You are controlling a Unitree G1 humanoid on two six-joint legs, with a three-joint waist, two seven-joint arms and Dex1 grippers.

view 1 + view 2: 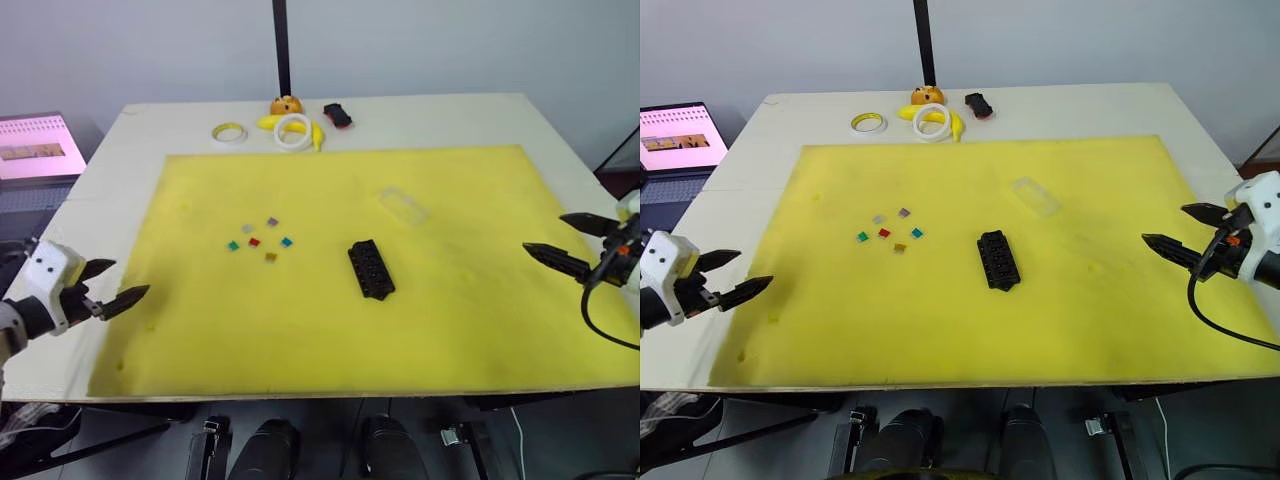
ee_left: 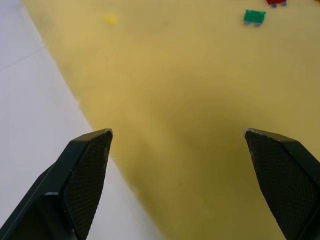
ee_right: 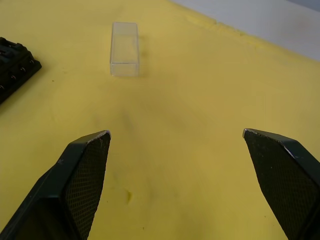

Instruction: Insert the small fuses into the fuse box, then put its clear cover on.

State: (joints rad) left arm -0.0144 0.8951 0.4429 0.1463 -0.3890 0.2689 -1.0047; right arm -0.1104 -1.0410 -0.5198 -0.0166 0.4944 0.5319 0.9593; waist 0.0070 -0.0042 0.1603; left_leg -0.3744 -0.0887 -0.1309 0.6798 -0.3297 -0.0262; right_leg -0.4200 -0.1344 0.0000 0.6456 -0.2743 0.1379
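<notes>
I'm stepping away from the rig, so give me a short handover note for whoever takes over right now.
Left gripper: open, empty, at the mat's left edge.
Right gripper: open, empty, at the mat's right edge.
Small fuses: loose on the yellow mat, left of the fuse box.
Clear cover: on the mat beyond the box, apart from it.
Done: nothing.
Left: insert every fuse, then fit the cover.

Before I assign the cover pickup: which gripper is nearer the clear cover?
Right. The right gripper sits at the mat's right edge, closer to the clear cover; the left gripper is across the mat, beyond the fuses.
</notes>
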